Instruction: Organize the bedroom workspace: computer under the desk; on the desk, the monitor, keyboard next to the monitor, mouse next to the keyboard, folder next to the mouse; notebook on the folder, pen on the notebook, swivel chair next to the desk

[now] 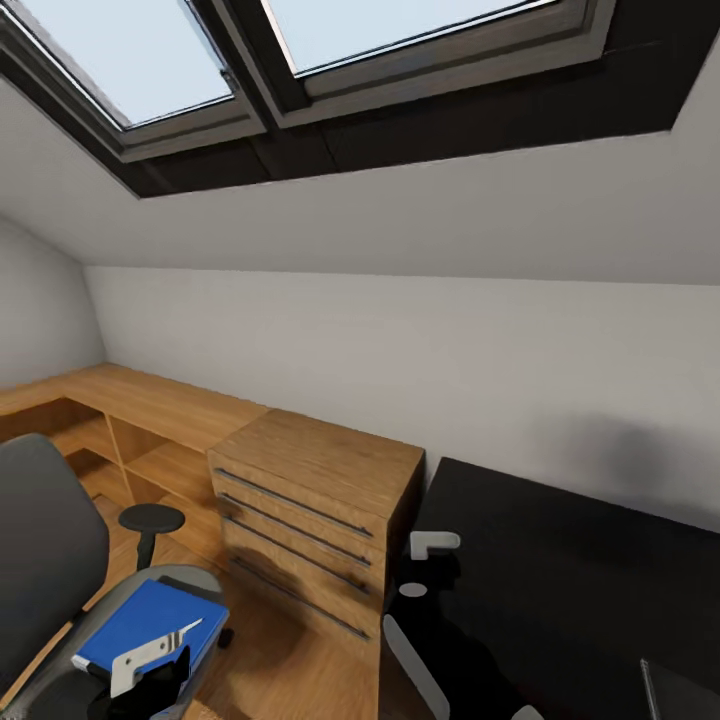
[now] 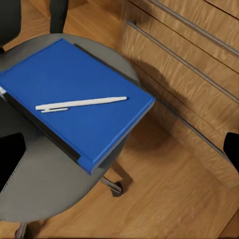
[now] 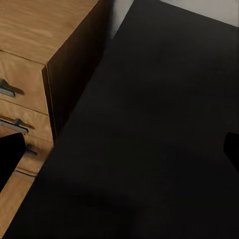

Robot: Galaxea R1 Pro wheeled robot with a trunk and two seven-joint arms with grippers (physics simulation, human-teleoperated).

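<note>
While the head view looks down into the attic corner, the swivel chair (image 1: 45, 560) stands at lower left with the folder (image 1: 150, 625) flat on its seat and the pen (image 1: 185, 631) lying on the folder. The left end effector (image 1: 150, 668) hangs right at the folder's near edge, partly over it; from here I cannot tell how its fingers stand. A light wood chest (image 1: 315, 520) sits between the chair and the black table (image 1: 570, 590), whose top is bare where it shows but for a notebook at lower right. White and dark parts of the right arm (image 1: 425, 570) hang at the table's near corner.

Seen from the left wrist, the folder (image 2: 74, 99) lies across the grey seat (image 2: 50, 184), one corner overhanging the seat edge, and the pen (image 2: 82, 103) rests along its middle. Both dark fingertips (image 2: 10, 159) stand wide apart at the frame's sides, touching neither.

From the right wrist, the end effector's fingertips (image 3: 10, 154) are likewise spread apart, empty, over the black table (image 3: 149, 139) beside the chest (image 3: 35, 59).
</note>
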